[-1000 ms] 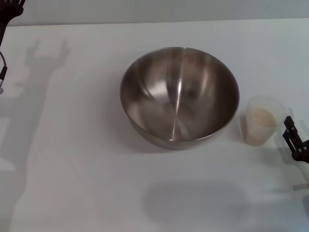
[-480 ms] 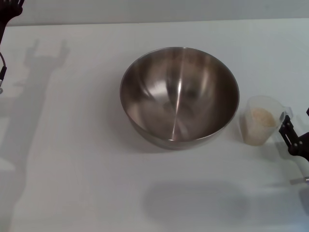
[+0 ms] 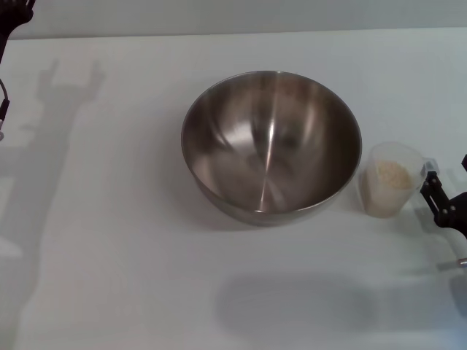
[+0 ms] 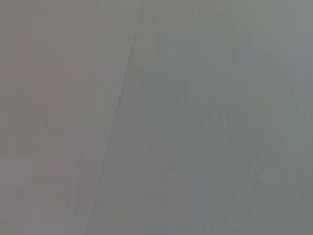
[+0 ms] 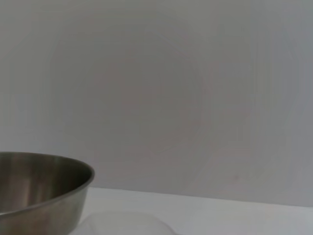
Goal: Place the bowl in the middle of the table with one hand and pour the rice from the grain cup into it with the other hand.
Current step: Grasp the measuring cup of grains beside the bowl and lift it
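The steel bowl [image 3: 271,146] stands empty in the middle of the white table [image 3: 117,240]. Its rim also shows in the right wrist view [image 5: 44,188]. The clear grain cup [image 3: 388,188] stands just right of the bowl, holding the rice [image 3: 391,175]. The cup's rim shows faintly in the right wrist view [image 5: 122,220]. My right gripper [image 3: 446,182] is at the table's right edge, open, with one finger beside the cup's small handle [image 3: 427,168]. My left gripper [image 3: 16,13] is parked at the far left corner, and its shadow shows spread fingers.
The left arm's long shadow [image 3: 51,138] lies across the left of the table. A grey wall [image 3: 233,14] runs behind the table's far edge. The left wrist view shows only a plain grey surface.
My right gripper has moved a little farther back, up to the cup's handle. The cup has shifted slightly toward the bowl. The bowl and left arm have not moved.
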